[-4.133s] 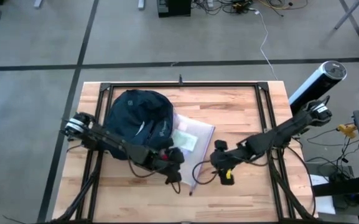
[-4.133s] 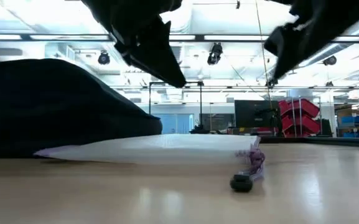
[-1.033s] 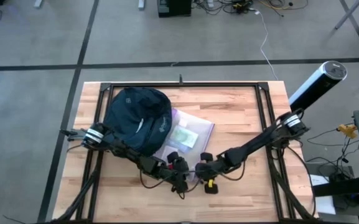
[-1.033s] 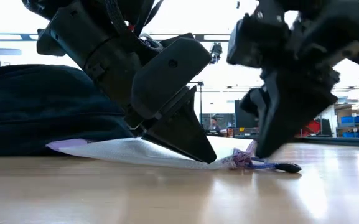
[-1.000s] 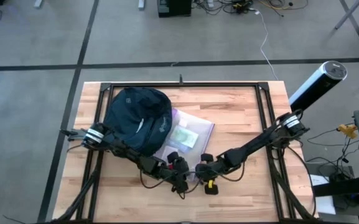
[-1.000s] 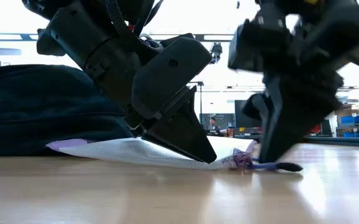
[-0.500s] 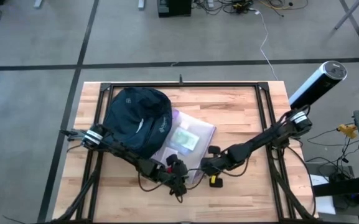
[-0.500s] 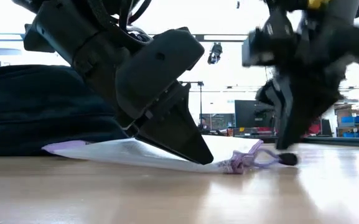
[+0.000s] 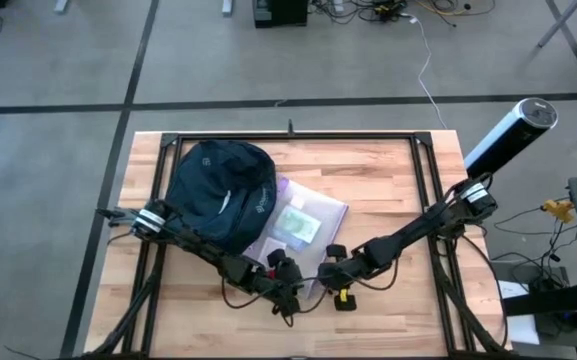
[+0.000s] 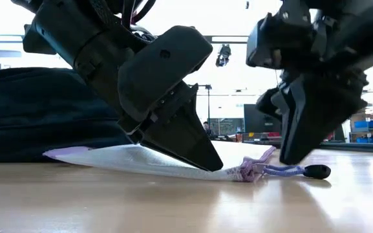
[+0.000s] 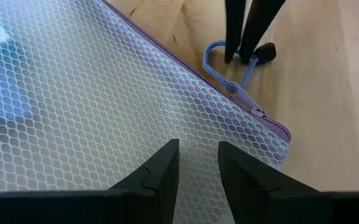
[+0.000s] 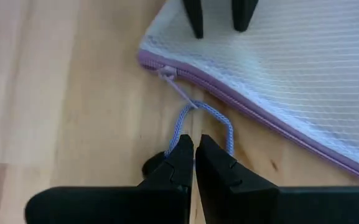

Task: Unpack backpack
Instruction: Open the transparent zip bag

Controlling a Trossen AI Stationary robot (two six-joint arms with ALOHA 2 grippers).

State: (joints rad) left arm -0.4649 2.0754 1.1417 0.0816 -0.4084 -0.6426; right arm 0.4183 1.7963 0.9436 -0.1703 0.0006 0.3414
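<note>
The dark navy backpack (image 9: 223,190) lies at the table's far left, its near side on the clear, purple-edged mesh pouch (image 9: 306,220), which lies flat. My left gripper (image 11: 198,149) is open, with its fingertips down on the pouch's near corner. My right gripper (image 12: 195,142) is shut at the pouch's blue pull cord (image 12: 227,129), just right of that corner. The cord's black bead (image 10: 317,171) rests on the wood. My left gripper presses both parted fingertips (image 11: 170,152) down on the pouch's mesh face near its zip corner (image 11: 263,124), slanting down from the left. The pouch stays flat on the table. My right gripper comes from above with its shut tips (image 12: 184,146) at the cord's loop (image 12: 195,107), close to the bead. The tips hide the contact, so I cannot tell whether the cord is pinched or hooked. The cord runs out from the zip end (image 10: 245,169).
Black frame rails (image 9: 288,137) run along the table's far edge and sides. A white and black cylinder (image 9: 513,130) stands off the far right corner. Bare wood (image 9: 398,320) lies toward the near and right edges.
My right gripper rose a little and went toward the table's right edge, then came back down. The cord followed it, and the bead now lies farther right of the pouch's corner. The pouch has stayed put under my left gripper.
</note>
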